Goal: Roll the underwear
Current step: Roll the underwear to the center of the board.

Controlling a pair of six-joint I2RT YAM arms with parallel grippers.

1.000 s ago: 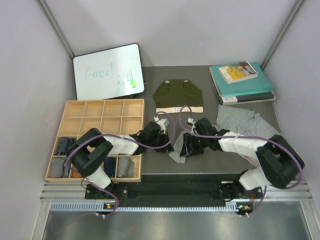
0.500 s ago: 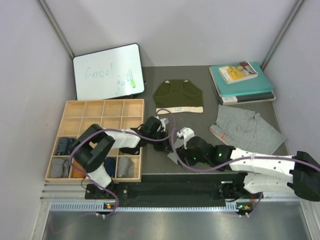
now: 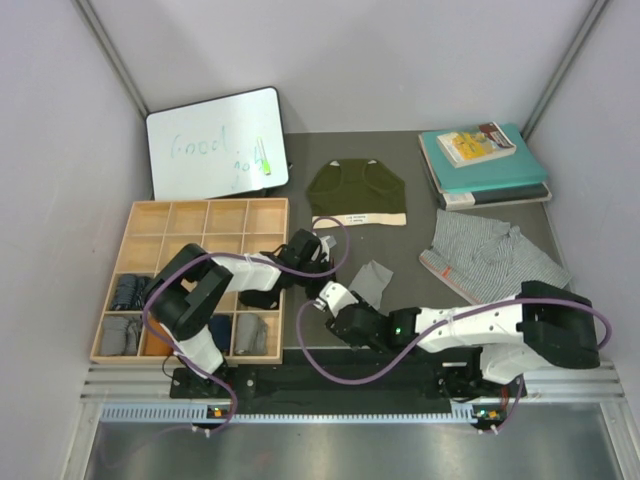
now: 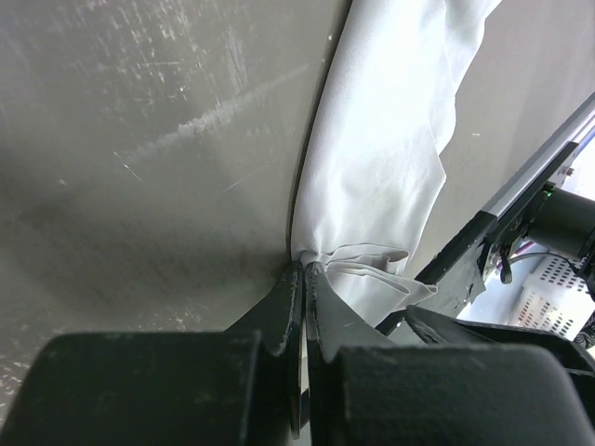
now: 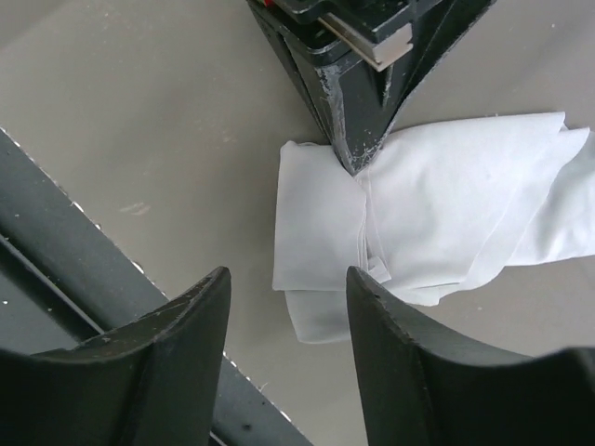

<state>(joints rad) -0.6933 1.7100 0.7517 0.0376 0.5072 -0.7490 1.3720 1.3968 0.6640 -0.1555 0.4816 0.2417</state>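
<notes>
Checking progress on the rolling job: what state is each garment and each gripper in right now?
light grey underwear, partly folded, pinched at one edge, not rolled.
olive green underwear, spread flat, not rolled.
patterned underwear, lying rumpled, not rolled.
left gripper, shut on the light grey underwear.
right gripper, open, over the folded end of the light grey underwear.

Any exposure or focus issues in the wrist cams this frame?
Left wrist: the light grey underwear is blown out near white, folds mostly lost; the left gripper is a dark, soft-focus mass. Right wrist: cloth bright but creases readable; right gripper blurred in the foreground. Top external: even light, sharp.
</notes>
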